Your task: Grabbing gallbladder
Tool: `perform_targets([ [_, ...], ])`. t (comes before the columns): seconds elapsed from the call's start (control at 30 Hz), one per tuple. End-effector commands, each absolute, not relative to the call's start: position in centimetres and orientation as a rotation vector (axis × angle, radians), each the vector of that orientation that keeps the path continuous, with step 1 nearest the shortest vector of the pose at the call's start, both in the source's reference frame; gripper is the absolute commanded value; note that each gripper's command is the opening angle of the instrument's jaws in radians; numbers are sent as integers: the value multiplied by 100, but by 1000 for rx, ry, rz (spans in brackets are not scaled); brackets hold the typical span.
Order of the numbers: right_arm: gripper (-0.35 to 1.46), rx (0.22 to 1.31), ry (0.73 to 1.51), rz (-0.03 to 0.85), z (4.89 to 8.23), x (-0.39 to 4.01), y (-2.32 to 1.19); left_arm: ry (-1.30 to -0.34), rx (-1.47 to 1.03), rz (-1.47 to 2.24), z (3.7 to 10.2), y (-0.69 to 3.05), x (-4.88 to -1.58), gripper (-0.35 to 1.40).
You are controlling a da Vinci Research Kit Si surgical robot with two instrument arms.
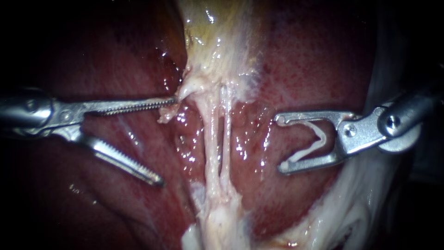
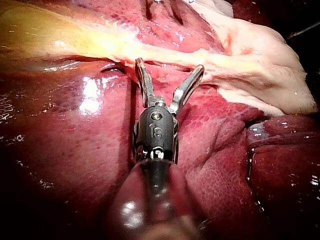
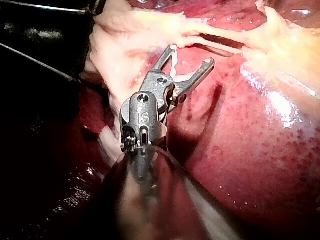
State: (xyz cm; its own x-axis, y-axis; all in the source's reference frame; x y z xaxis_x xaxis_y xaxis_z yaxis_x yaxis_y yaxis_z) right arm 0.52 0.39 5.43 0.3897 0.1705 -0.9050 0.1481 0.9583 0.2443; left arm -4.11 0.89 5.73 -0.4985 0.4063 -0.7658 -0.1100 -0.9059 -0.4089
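Left instrument [image 1: 166, 140]: a slim steel shaft that ends in a pincer with two toothed jaws. The pincer is spread wide and grips nothing. In the left wrist view [image 2: 170, 65] it forms an open V.
Left pincer contact: the tip of one jaw reaches the ragged pale fringe at the narrow end of the gallbladder. The other jaw hangs over bare liver, well apart from the first.
Right instrument [image 1: 280, 142]: a steel shaft that ends in a smooth, forked pincer. It is spread, but it pinches a white V-shaped clip [image 1: 317, 139], which is seated between its two jaws with an end of the clip at each tip.
Between the pincers: two thin, pale, glistening tubes [image 1: 213, 139] run side by side. They lie just ahead of both pincers and are touched by neither.
Gallbladder [image 1: 217, 41]: a yellowish-white, wet, tapering sac. It lies ahead of the left pincer and off to one side of it. Its narrow end meets that jaw tip, and the tubes run on from it. In the left wrist view its yellow body [image 2: 50, 35] lies off to the left of the jaw tips. It lies well clear of the right pincer [image 3: 191, 55].
Liver [image 1: 314, 69]: a dark red, speckled, wet mass that lies under both pincers and around the gallbladder.
Beside the right instrument's shaft: a sheet of whitish membrane [image 1: 370, 208] lies over the liver's edge.
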Motion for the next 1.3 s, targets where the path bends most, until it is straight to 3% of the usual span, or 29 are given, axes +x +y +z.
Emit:
perform_targets([
  [0.03,50,307,1176,15,542,53,39,-445,-1370,2444,573,89,-411,116],
  [0.2,50,307,1176,14,542,52,39,-440,-1358,2434,569,92,-408,118],
  [0.4,50,307,1176,14,542,52,39,-386,-1314,2411,560,122,-397,116],
  [0.63,50,307,1176,14,542,52,39,-361,-1289,2395,587,156,-402,108],
  [0.8,50,307,1176,14,542,52,39,-371,-1267,2363,612,163,-407,93],
  [0.93,50,307,1176,14,542,53,39,-390,-1243,2322,624,157,-406,67],
  [1.0,50,307,1176,14,542,53,39,-399,-1233,2304,627,154,-405,42],
  [1.17,50,307,1176,15,542,53,39,-408,-1229,2288,624,152,-397,29],
  [1.27,50,307,1176,15,542,53,39,-428,-1217,2262,619,153,-392,-11],
  [1.3,50,307,1176,15,542,53,39,-437,-1213,2259,618,154,-390,-33],
])
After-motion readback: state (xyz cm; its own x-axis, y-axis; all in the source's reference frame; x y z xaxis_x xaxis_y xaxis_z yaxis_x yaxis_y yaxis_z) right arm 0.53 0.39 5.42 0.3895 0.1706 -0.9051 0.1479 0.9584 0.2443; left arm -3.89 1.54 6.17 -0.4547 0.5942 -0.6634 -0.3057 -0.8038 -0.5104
